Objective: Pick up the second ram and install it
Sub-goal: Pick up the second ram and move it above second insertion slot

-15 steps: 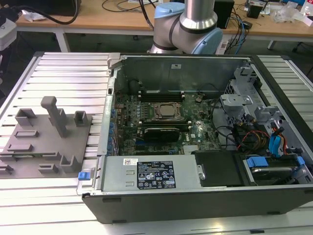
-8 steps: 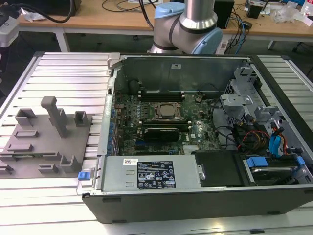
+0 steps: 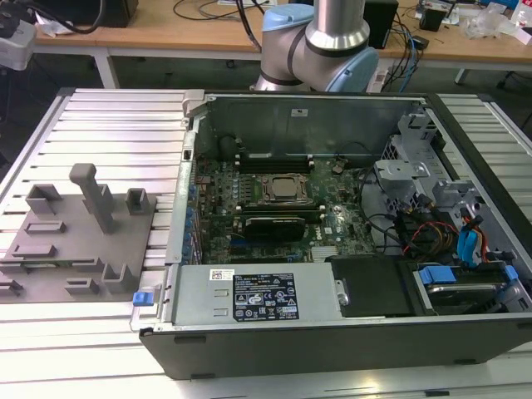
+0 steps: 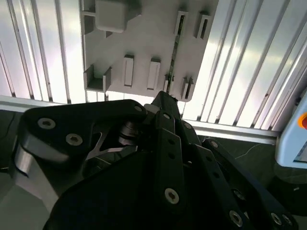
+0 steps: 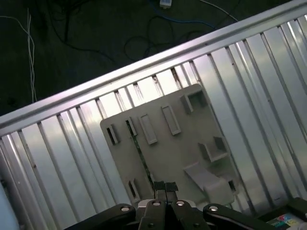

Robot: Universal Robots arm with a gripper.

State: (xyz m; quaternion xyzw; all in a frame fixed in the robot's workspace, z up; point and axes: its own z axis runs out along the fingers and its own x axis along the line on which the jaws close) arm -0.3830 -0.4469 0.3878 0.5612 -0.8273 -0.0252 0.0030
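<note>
The second ram (image 5: pixel 140 151) stands on edge in the grey fixture plate (image 5: pixel 187 153), slotted between small upright blocks. I judge that leaves its top edge free for a pinch. In the first wrist view my gripper (image 5: pixel 165 186) hangs well above it, roughly in line with the stick, fingertips (image 5: pixel 159 186) pressed together and holding nothing. The open computer case (image 3: pixel 332 208) sits beside the plate, on the exterior view's right.

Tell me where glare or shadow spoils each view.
In the exterior view, the light is even, though the inside of the open computer case is dim. In the second wrist view, the ribbed metal table glares white and the gripper is a dark silhouette. In the first wrist view, the grey fixture plate is softly lit and the floor is dark.
</note>
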